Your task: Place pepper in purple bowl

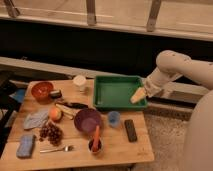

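Slim orange-red pepper [95,135] stands upright in a small dark cup [94,148] beside the round purple plastic bowl [85,120], likely easing a grasp. The gripper [138,95] hangs over the green tray [117,78]; whether it is open cannot be told.

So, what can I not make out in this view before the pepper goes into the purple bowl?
All in the camera view:
- pepper: its lower end is hidden inside a small dark cup.
- purple bowl: the inside is too dark to tell whether anything lies in it.
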Robot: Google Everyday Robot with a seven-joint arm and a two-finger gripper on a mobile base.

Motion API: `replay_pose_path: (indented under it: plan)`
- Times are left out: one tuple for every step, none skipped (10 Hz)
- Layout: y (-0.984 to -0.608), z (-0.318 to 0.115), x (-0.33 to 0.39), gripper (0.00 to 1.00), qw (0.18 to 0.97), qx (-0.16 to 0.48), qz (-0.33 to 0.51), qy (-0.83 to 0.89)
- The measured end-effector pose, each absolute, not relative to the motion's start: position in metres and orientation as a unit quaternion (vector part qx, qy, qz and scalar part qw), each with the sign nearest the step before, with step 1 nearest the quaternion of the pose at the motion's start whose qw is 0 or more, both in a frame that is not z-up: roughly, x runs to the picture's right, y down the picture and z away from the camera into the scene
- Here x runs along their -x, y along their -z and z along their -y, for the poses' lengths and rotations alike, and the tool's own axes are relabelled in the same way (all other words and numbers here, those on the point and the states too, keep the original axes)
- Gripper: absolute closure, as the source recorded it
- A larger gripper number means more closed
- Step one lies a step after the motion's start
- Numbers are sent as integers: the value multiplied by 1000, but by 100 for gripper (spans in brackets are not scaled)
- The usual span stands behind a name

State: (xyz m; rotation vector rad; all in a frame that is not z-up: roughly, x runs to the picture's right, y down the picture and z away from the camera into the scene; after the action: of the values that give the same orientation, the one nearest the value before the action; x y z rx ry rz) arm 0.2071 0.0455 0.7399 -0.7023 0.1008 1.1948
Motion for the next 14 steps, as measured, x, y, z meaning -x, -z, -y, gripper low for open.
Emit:
replay_pose_path:
  plan:
    - [-734,-46,-199,30,770,329,-43,-545]
    - [-726,-50,-187,30,772,336,-37,-538]
    - [-716,-57,-173,30,776,342,-31,-530]
    - [-708,-62,-162,30,778,345,-26,-525]
    - [-698,-70,-141,30,781,351,-21,-516]
    - [-693,-77,-119,30,785,355,-16,-508]
    - [-690,-82,-102,30,787,358,-12,-502]
    - [-688,-89,-78,30,791,362,-6,-494]
    - [-687,-98,-59,30,793,370,0,-484]
    - [-685,-107,-44,30,793,379,4,-477]
    - [-680,-118,-29,30,793,391,12,-467]
    - [-678,-122,-23,30,793,397,15,-463]
    - [-678,-122,-23,30,793,397,15,-462]
    - [-678,-122,-23,30,793,397,15,-463]
